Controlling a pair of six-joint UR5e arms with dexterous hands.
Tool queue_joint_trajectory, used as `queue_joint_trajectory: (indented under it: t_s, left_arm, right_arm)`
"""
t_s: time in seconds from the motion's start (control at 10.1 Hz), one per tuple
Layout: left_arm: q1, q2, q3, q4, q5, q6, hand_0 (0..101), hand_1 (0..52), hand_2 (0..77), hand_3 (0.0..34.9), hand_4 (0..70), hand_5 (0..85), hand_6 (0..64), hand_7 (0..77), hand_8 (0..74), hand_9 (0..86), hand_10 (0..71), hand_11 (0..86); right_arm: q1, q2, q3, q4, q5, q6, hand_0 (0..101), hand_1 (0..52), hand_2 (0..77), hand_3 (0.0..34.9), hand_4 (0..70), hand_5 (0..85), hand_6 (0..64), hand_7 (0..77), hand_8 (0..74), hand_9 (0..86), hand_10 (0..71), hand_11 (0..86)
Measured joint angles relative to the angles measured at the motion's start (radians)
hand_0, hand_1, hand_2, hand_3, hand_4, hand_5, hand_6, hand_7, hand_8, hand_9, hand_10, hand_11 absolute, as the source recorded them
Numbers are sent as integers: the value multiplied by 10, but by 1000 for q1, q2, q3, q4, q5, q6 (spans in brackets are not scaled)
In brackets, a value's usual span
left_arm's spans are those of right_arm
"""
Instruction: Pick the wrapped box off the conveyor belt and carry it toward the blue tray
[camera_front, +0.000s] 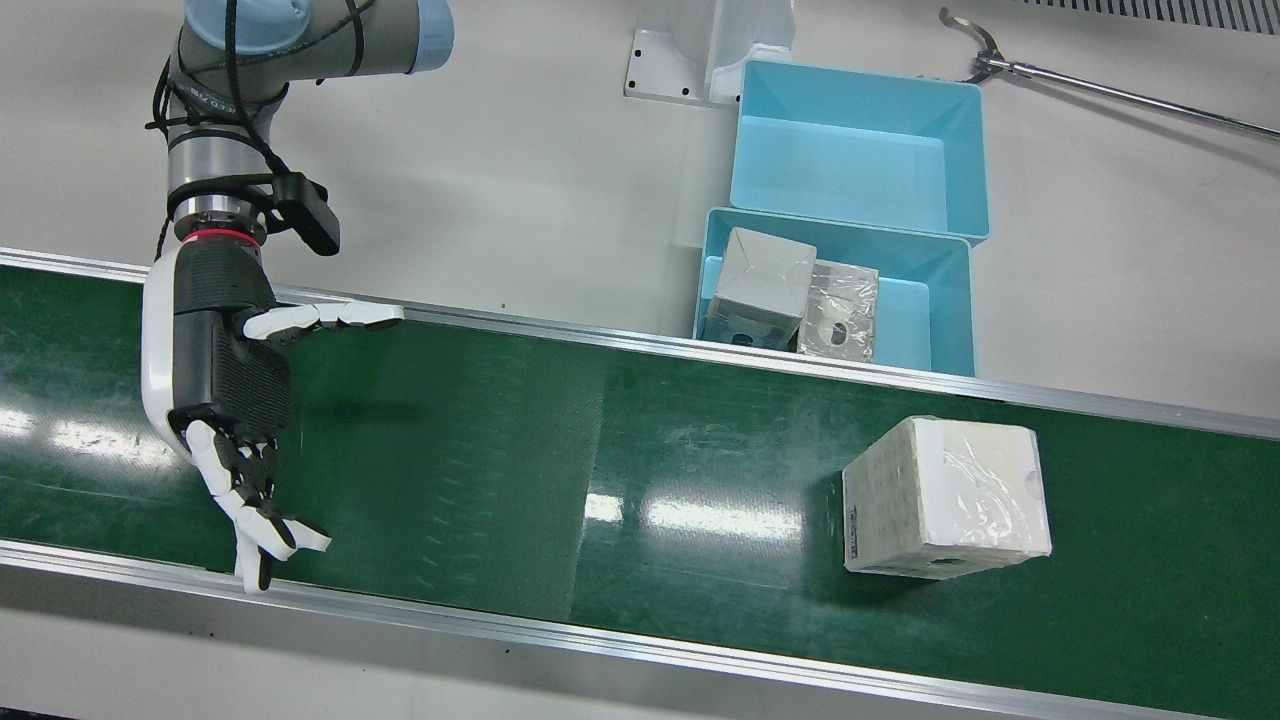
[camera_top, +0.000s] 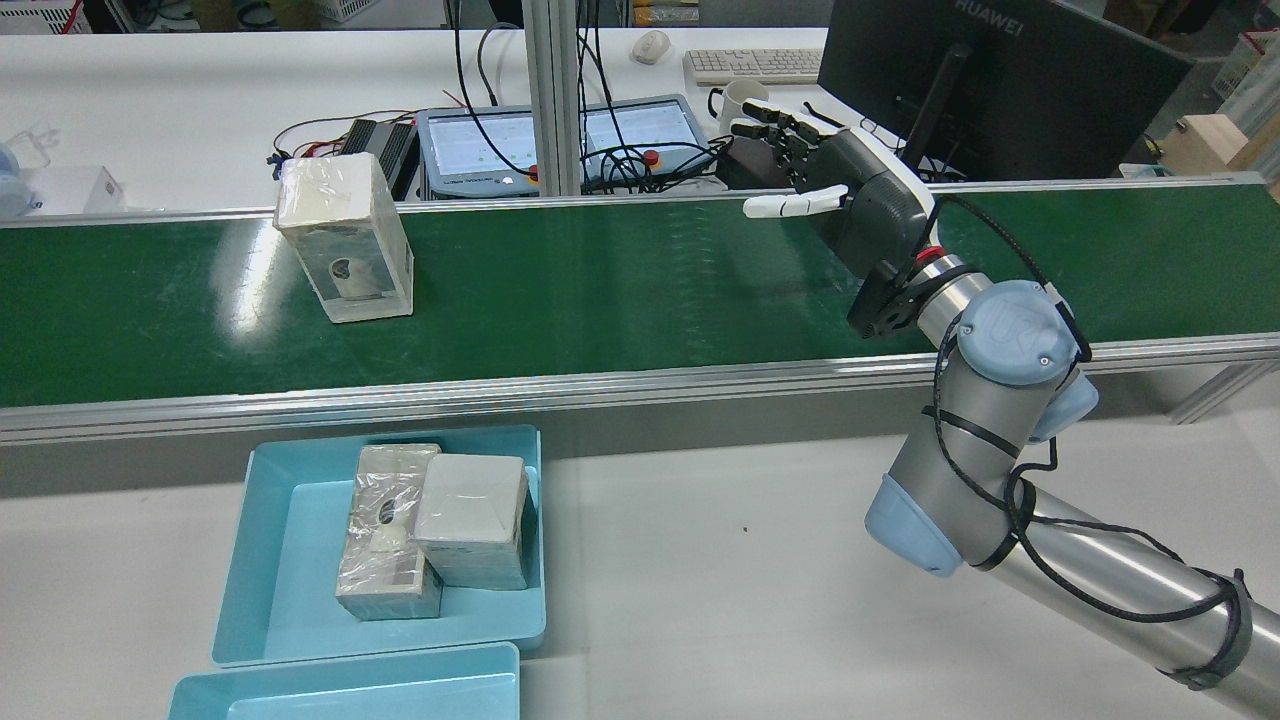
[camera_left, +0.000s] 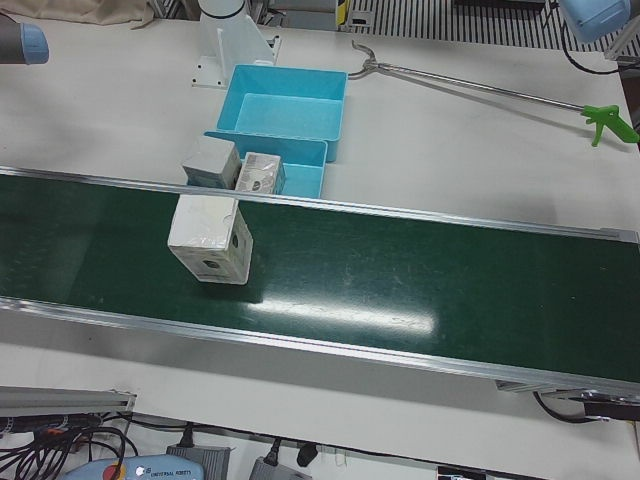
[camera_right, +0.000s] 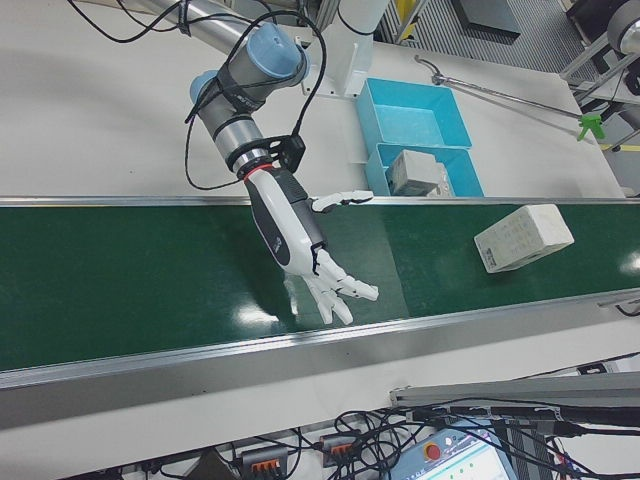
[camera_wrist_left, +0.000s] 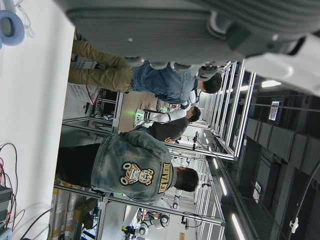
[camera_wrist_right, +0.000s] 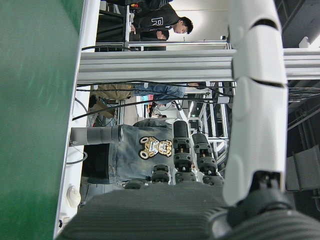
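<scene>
front view — right hand (camera_front: 225, 390) fingers (camera_front: 262, 525) spread, well apart from wrapped box (camera_front: 945, 497)

The glossy dark-green conveyor belt (camera_front: 560, 470) with silver metal rails carries a white, clear-film-wrapped box (camera_front: 945, 497). Beside the belt, one of two light-blue plastic trays (camera_front: 950, 265) holds grey wrapped boxes (camera_front: 765, 285). The black-and-white right hand (camera_front: 225, 400) bears a red wrist ring.

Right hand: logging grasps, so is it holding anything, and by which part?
Nothing. The right hand hovers open over the belt, far from the box.
</scene>
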Motion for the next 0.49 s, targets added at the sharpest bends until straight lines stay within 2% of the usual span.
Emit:
queue_joint_trajectory:
  t_s: [0.1,0.3,0.49]
  left_arm:
    - [0,0,0,0,0,0,0,0,5,0,5,11,0,5,5,5,0,5]
    - [0,0,0,0,0,0,0,0,5,0,0,11,0,5,5,0,5,5]
    - [0,0,0,0,0,0,0,0,5,0,0,11,5,5,5,0,5,5]
  right_arm:
    - [-4,4,-7,9,0,0,477,153,131,0,125,131,87,235,33,71,0,11]
    - [-9,8,-31,53,-2,0,477,153,131,0,131,131,87,235,27,71,0,11]
    - [-10,10,-39,74,-6,0,477,153,131,0,136,131,87,235,27,71,0,11]
